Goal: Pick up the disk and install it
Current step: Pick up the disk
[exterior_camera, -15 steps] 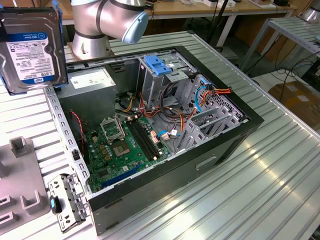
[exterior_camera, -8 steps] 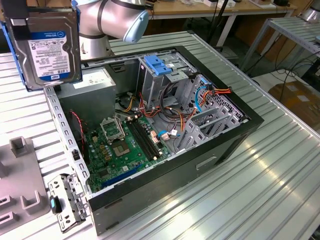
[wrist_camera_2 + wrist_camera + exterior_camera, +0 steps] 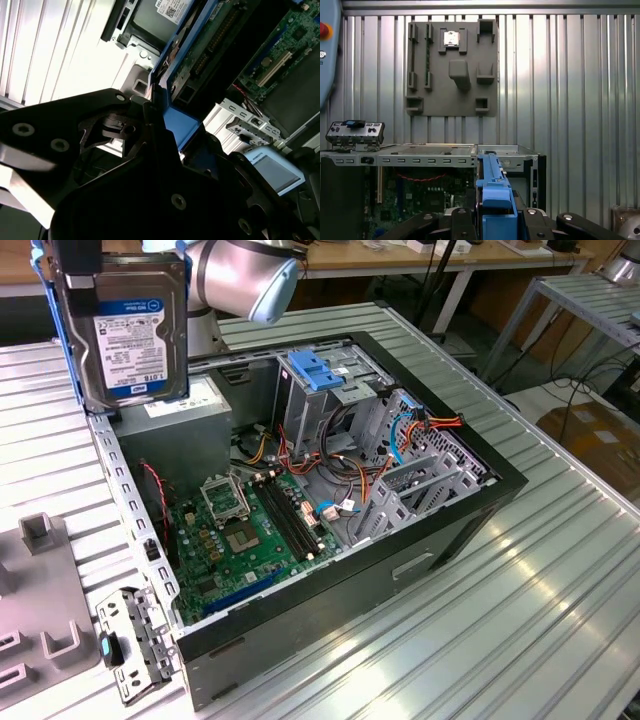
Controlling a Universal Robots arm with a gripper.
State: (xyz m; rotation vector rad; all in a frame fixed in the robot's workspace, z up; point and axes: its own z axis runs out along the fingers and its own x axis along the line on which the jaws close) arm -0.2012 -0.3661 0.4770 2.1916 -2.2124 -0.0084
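One disk (image 3: 130,330) hangs upright at the upper left of the exterior view, label facing the camera, above the far-left corner of the open computer case (image 3: 440,530). In the first wrist view my claw (image 3: 495,222) is closed on the disk, black fingers (image 3: 462,227) pressed against both sides of its blue side rail (image 3: 492,182). The motherboard (image 3: 250,530) lies exposed at lower centre-left, well apart from the disk.
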